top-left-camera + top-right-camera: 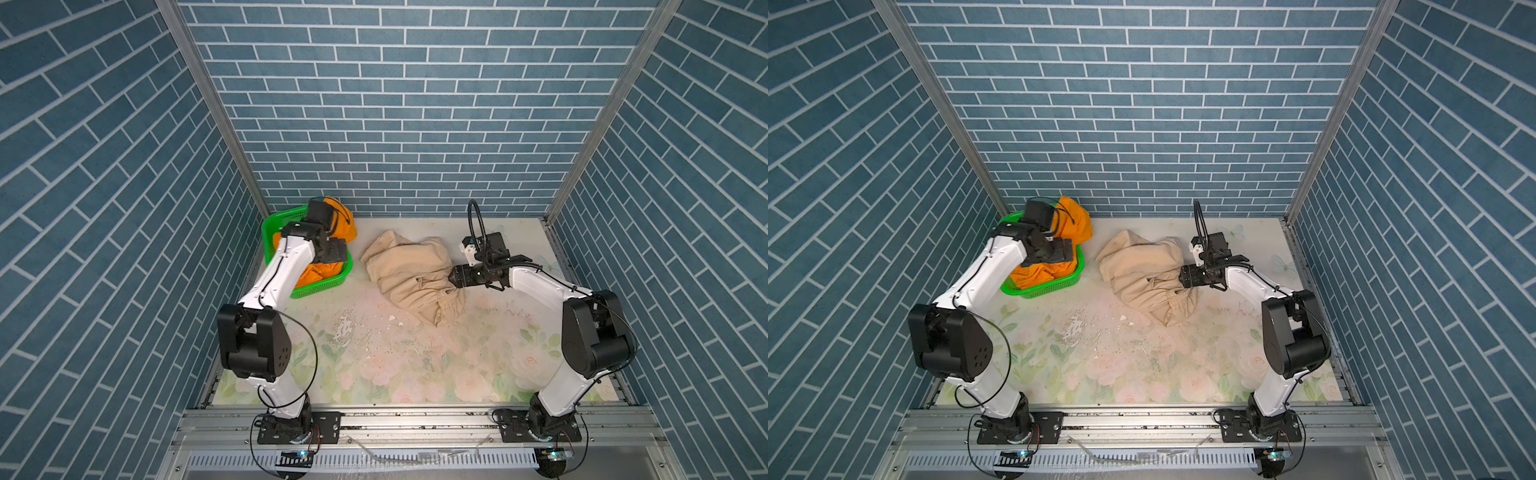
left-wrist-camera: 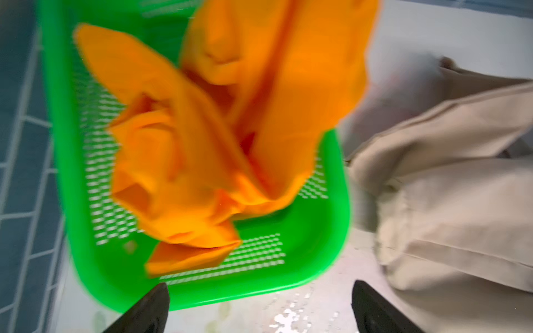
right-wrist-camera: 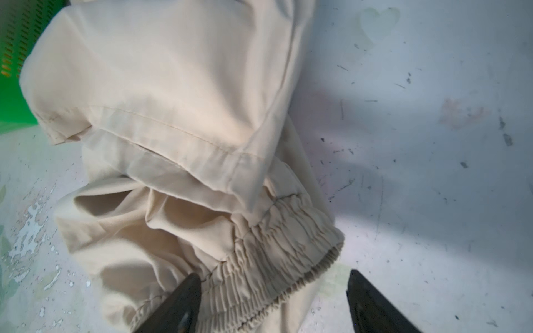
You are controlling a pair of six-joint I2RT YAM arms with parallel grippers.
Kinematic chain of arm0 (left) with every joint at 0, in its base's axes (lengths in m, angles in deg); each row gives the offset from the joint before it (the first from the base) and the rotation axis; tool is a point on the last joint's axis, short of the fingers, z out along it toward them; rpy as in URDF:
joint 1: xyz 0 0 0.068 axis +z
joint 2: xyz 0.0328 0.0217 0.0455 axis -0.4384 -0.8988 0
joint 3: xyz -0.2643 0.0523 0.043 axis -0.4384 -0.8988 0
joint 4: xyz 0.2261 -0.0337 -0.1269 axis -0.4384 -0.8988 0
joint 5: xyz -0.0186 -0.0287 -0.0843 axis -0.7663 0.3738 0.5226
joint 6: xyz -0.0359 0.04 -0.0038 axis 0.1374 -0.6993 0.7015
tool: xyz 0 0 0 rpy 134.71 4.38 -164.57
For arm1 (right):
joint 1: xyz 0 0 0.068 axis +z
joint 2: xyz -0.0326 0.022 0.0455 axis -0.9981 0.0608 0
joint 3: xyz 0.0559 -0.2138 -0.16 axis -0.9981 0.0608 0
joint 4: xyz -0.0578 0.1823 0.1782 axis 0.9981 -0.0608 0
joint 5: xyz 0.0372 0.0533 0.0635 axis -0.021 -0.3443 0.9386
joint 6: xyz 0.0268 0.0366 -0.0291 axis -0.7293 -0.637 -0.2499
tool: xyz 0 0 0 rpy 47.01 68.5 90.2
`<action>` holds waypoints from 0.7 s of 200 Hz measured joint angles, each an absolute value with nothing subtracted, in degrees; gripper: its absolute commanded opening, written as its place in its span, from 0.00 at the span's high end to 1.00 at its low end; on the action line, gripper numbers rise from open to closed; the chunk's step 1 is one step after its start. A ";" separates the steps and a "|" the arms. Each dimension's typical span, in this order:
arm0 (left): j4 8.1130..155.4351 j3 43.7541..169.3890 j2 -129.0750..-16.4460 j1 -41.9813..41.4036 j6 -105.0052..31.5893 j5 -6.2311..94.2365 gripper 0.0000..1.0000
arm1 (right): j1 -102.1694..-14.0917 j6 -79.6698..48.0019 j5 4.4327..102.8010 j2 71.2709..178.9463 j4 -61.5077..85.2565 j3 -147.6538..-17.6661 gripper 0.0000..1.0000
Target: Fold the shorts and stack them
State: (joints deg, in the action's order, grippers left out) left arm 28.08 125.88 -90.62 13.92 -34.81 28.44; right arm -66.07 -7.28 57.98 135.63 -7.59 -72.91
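The orange shorts (image 1: 347, 226) (image 1: 1075, 220) lie crumpled in the green basket (image 1: 309, 291) at the back left, one part draped over its far rim. In the blurred left wrist view, my left gripper (image 1: 334, 252) (image 2: 261, 299) hovers open and empty above the basket's near corner and the orange shorts (image 2: 202, 129). The beige shorts (image 1: 409, 266) (image 1: 1142, 266) lie bunched on the table at centre back. My right gripper (image 1: 451, 276) (image 3: 274, 285) stands open at their gathered waistband (image 3: 274, 245), one finger over the cloth.
The floral table cover (image 1: 415, 365) has scuffed, peeling patches in the middle. Blue brick-pattern walls close in the left, right and back sides. The basket (image 3: 14, 57) stands close to the beige shorts' left edge. Both arm bases sit on the front rail.
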 measured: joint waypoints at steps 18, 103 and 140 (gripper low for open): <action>28.41 129.81 -97.53 10.80 -33.57 29.59 0.00 | -66.22 -8.02 57.43 134.82 -7.39 -71.38 0.20; 26.35 138.25 -111.41 10.38 -33.30 21.59 0.00 | -67.53 -8.79 56.95 133.05 -5.55 -67.73 0.19; 26.35 129.09 -107.34 12.46 -33.63 19.21 0.00 | -68.65 -9.25 59.86 134.32 -2.19 -67.69 0.20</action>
State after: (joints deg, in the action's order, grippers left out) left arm 26.35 129.09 -107.34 12.46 -33.63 19.21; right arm -68.65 -9.25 59.86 134.32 -2.19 -67.69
